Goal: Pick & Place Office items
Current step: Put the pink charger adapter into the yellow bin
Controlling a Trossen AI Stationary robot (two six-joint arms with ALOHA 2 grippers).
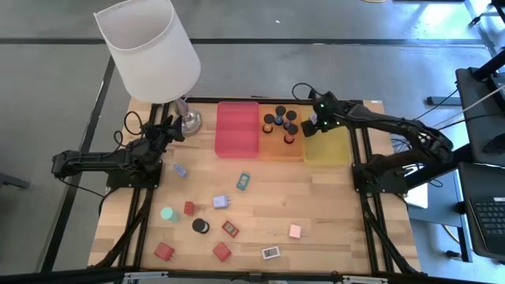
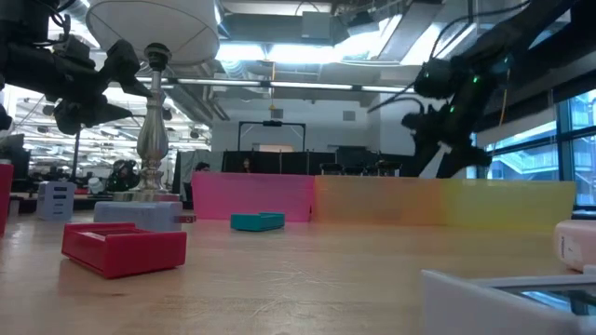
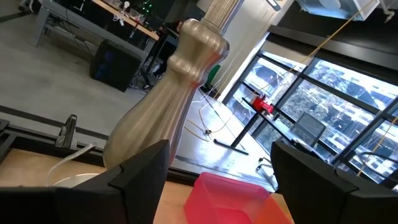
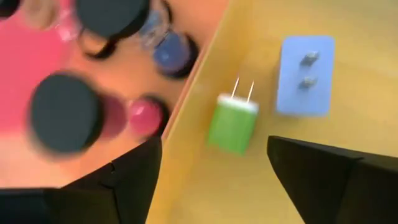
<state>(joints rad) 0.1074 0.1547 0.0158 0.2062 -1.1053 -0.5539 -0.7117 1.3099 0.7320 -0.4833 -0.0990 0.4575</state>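
Note:
My right gripper (image 1: 310,125) hangs open over the yellow tray (image 1: 331,150), touching nothing. In the right wrist view its fingers (image 4: 214,143) stand above a green cube (image 4: 233,123) with two prongs and a lavender block (image 4: 305,74), both lying flat on the tray floor. Several black cylinders (image 1: 282,122) stand upright in the orange tray (image 1: 276,150). My left gripper (image 1: 172,130) waits open and empty near the lamp base (image 3: 168,106). More pieces lie scattered on the table: a teal block (image 1: 243,181), a pink cube (image 1: 295,231), red blocks (image 1: 222,252) and a white block (image 1: 271,253).
The red tray (image 1: 237,128) sits left of the orange one along the far edge. The white-shaded lamp (image 1: 150,47) stands at the far left corner, close to my left gripper. Bare wood (image 1: 331,205) lies between the trays and the scattered pieces.

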